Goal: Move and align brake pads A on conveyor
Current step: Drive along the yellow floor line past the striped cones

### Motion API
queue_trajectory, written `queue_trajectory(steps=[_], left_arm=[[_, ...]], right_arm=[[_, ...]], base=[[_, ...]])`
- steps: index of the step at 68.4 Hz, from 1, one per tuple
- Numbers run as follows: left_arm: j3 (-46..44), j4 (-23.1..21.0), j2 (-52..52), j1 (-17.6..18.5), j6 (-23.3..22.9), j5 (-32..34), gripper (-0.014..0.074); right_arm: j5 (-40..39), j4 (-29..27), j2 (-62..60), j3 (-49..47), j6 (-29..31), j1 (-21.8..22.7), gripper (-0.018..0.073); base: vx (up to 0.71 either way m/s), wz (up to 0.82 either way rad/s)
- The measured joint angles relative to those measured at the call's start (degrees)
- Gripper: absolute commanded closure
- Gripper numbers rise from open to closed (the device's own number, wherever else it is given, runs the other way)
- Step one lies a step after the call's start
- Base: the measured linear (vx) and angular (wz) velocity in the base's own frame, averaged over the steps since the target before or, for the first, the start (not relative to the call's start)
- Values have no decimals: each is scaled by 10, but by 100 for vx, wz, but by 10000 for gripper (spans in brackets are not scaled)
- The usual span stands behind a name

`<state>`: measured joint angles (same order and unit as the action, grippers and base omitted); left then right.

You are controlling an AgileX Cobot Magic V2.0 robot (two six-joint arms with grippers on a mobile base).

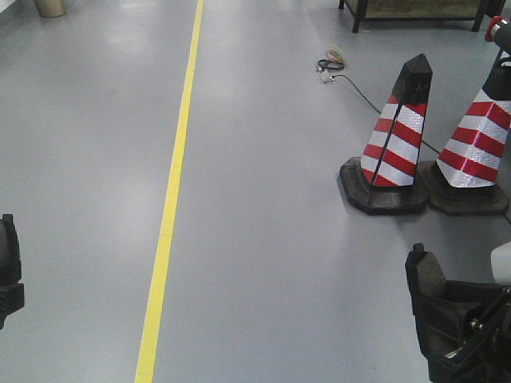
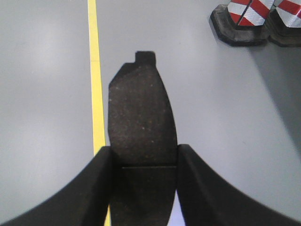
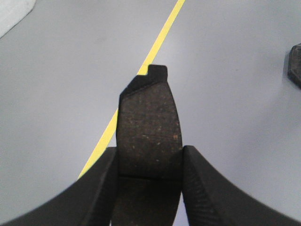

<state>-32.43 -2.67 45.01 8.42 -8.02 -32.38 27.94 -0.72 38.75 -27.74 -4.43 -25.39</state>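
My left gripper (image 2: pixel 143 153) is shut on a dark grey brake pad (image 2: pixel 141 122) with a thin cross groove, held out over the grey floor; only the gripper's edge (image 1: pixel 6 267) shows at the far left of the front view. My right gripper (image 3: pixel 149 153) is shut on a second brake pad (image 3: pixel 149 120), also over the floor; in the front view it sits at the bottom right (image 1: pixel 447 319) with the pad (image 1: pixel 423 275) sticking up. The conveyor and the other pads are out of view.
A yellow floor line (image 1: pixel 172 199) runs front to back. Two red-and-white cones (image 1: pixel 397 144) (image 1: pixel 475 144) stand at the right, with a cable (image 1: pixel 351 80) behind them. A table's legs (image 1: pixel 355 16) stand at the far back right.
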Motion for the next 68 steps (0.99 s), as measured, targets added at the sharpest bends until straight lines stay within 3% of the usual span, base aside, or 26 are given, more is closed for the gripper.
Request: queue_trajectory(steps=[68], left_arm=[[0, 0, 0, 0, 0, 0, 593]], right_arm=[[0, 0, 0, 0, 0, 0, 565]], base=[[49, -13]])
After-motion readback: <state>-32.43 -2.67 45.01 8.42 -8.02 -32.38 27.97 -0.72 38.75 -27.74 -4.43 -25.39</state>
